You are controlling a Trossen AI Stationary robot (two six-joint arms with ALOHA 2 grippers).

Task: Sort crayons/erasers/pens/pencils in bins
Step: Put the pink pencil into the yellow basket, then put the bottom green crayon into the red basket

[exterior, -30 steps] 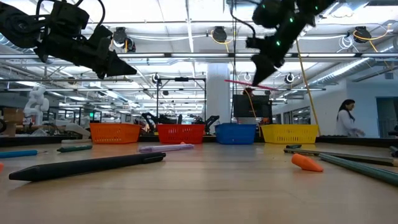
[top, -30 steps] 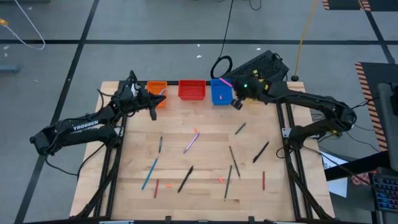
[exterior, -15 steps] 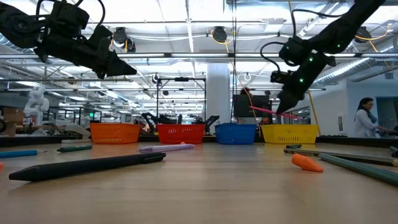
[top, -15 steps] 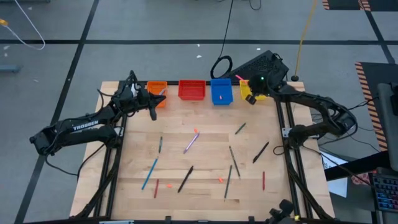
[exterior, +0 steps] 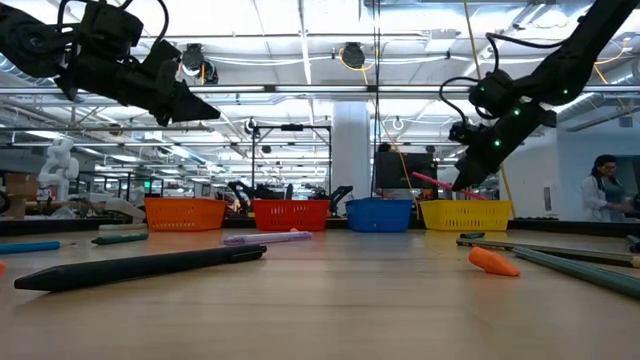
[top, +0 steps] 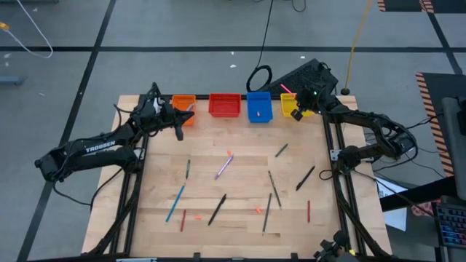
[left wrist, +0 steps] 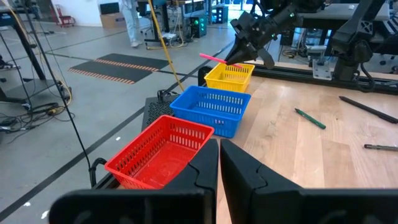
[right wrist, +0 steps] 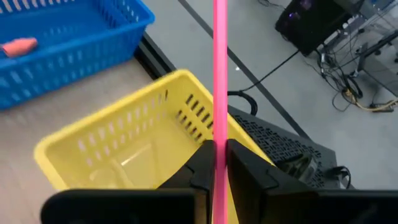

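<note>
At the far left of the wooden desk, the left arm waits above the back corner, its left gripper hanging just in front of the orange bin; in the left wrist view its two dark fingers stand pressed together with nothing between them. Next along the back edge come the red bin, then the blue bin with a small pink-red eraser lying inside it, and last the yellow bin. On the open middle of the desk many sticks lie scattered and well apart from each other: a light blue pen toward the left front, a purple pen near the centre, a black pen in front of it, a short red crayon close to the front edge, and further right a dark green pencil and another black pen. At the right back corner, the right gripper hovers above the yellow bin, and its fingers are closed on a long pink pencil. This pencil sticks out past the fingers over the far rim of the yellow bin and is held clear of the bin in the air, a little tilted in the low view.
</note>
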